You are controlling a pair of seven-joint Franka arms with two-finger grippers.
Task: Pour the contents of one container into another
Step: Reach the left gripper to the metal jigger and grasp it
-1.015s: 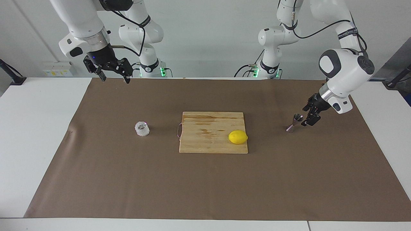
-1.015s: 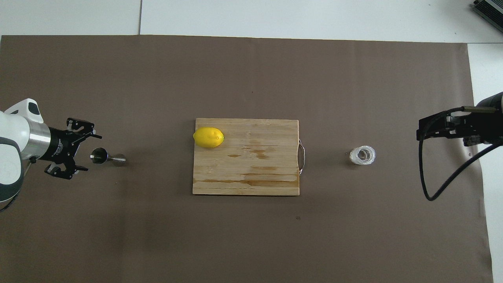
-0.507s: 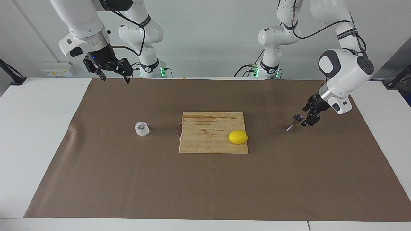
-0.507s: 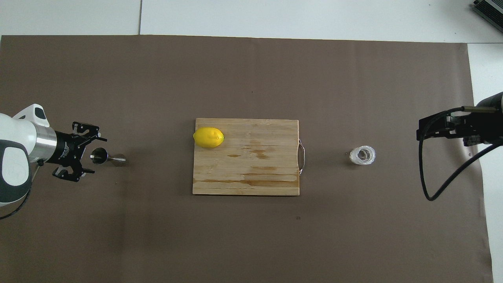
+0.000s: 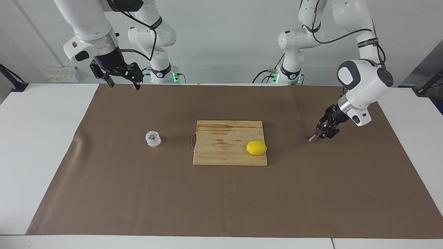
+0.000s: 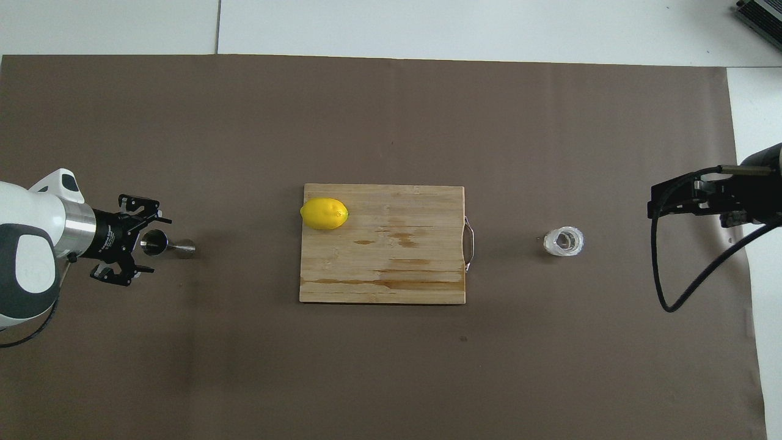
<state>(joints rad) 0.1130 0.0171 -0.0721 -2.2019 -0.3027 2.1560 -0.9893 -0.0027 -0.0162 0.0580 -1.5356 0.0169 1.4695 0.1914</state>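
I am at the reaching step: my left gripper (image 6: 148, 244) is low at the left arm's end of the table, jaws wide, one finger on each side of the small shiny metal hourglass jigger (image 6: 166, 246), which stands upright on the brown paper mat (image 5: 221, 200). From the facing view I cannot tell whether either finger touches the metal; nothing is held. My right gripper (image 5: 121, 80) waits in the air over the mat, at the right arm's end, also spread wide and holding nothing. The squat clear glass cup with the faceted wall (image 5: 153, 138) sits on the mat toward that end, well apart from the jigger, with the pale wooden cutting board (image 5: 221, 152) and a yellow lemon (image 5: 256, 148) on it between them. Next, I judge, I must close squarely on the jigger's narrow waist without tipping it, and send my right gripper down for the glass.
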